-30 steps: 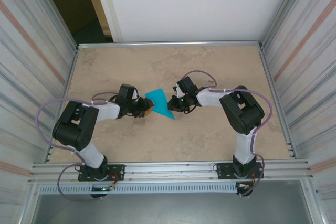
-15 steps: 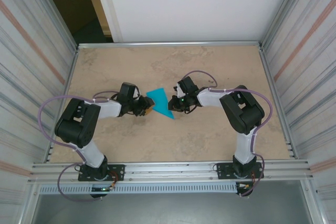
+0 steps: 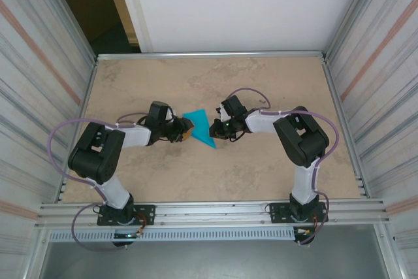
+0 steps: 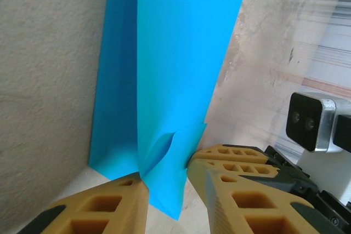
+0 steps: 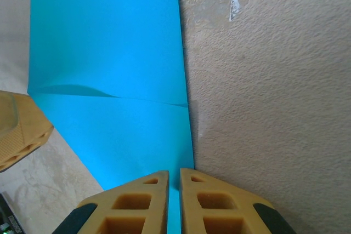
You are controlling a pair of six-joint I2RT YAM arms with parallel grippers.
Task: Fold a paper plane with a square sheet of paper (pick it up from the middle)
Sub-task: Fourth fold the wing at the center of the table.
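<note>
Left of centre on the table [image 3: 274,174], your left hand [image 3: 185,133] had its fingers [image 4: 104,212] part-way apart, astride a corner of the paper [image 3: 199,127]. You could not tell whether it truly pinched. The paper was bright turquoise and plain, folded into a tapering shape. It had a crease across it and a small pucker beside the left fingers. Its long axis ran from upper left to lower right, with the point at lower right. Your right hand [image 3: 215,132] was closed on the right-side edge. There were two hands and one paper.
</note>
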